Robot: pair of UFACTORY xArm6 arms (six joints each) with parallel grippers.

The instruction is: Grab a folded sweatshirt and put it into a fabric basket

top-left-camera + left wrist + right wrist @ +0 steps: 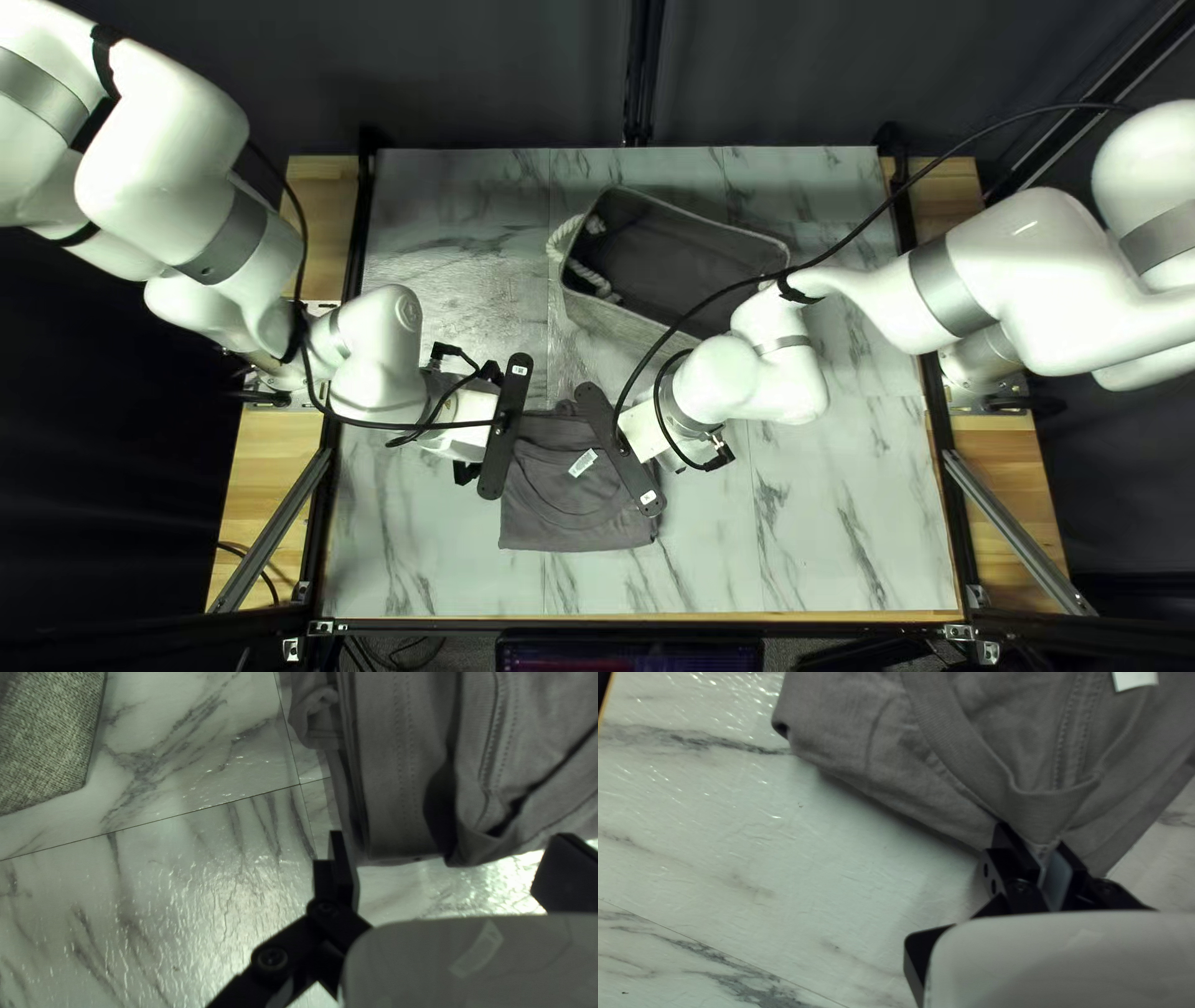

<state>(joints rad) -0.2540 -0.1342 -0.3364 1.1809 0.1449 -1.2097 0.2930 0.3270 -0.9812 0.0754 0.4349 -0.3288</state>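
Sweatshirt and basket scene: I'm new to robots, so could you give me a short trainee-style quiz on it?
1. True or false: the folded sweatshirt is outside the fabric basket.

2. Which gripper has its fingers spread wide apart?
A) the right gripper
B) the left gripper
C) neither

3. Fill in the blank: the basket's pale handle, at its left end in the top left view, looks like thick twisted ____.

Key: 1. True; 2. B; 3. rope.
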